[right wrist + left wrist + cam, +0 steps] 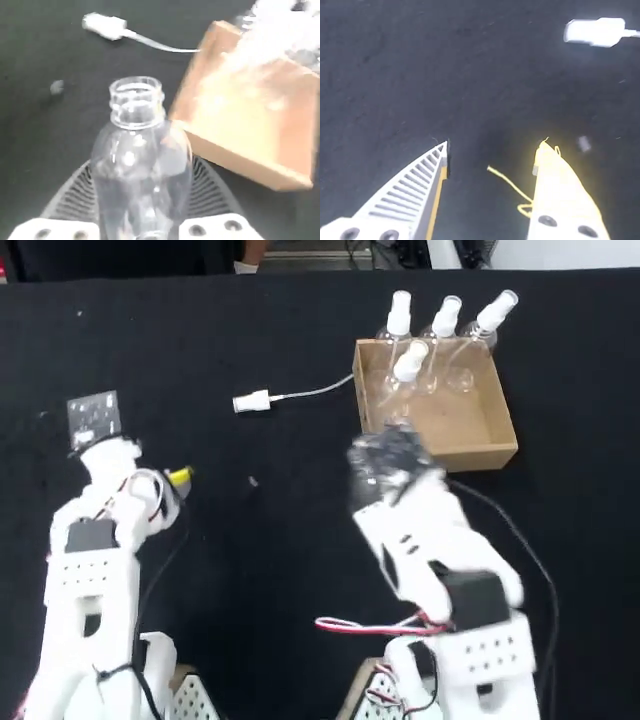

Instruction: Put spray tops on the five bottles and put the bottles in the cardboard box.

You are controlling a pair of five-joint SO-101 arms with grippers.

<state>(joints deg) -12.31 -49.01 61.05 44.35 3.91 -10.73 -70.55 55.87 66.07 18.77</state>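
While left hand [493, 146] gapes wide | right hand [142, 192] clamps uncapped bottle [137, 145]

- Bright, even light; black table [300, 540] swallows it, hardly any shadow showing.
- High view: white arm shells [90, 570] and spray tops [445, 312] blown out.
- Right wrist view: cardboard box [240, 125] washed out, heavy glare at far corner; specular spots on bottle [140, 150].
- Left wrist view: loose spray top [595, 31] overexposed; darker patch on table mid-frame.
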